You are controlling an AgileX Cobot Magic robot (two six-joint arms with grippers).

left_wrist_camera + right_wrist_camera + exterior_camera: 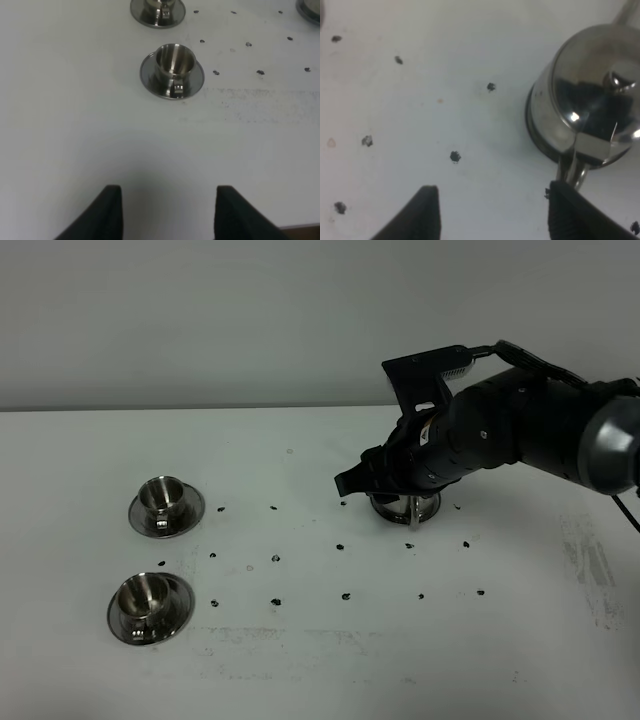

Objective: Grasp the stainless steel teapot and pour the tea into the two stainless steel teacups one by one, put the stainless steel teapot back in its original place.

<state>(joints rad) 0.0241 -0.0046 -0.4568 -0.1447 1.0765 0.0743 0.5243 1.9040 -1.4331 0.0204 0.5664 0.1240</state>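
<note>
The stainless steel teapot [590, 100] is standing upright on the right half of the tabletop [300, 670], somewhat nearer the far edge than the front edge. A darker ring is showing around its base, which looks like the round coaster [536, 135]. In the high view the right arm is reaching in from the right edge and covering most of the pot, so only its shiny lower part is peeking out below the wrist. The right gripper [492, 200] is hanging just in front of the teapot with its claw released, the two black fingers standing wide apart. The loop handle [570, 172] is lying close against the inner side of one finger, and I cannot tell whether they are touching. Nothing is being grasped. The two teacups are sitting near the left edge, each on its own saucer. The far teacup [165, 500] is standing behind the near teacup [148, 602], the two well apart from the teapot. The left gripper [169, 200] is hovering low over the bare white surface near the front-left corner, facing the cups, its fingers also parted and holding nothing. Small black specks [275, 561] are dotting the middle of the tabletop between the cups and the pot.
</note>
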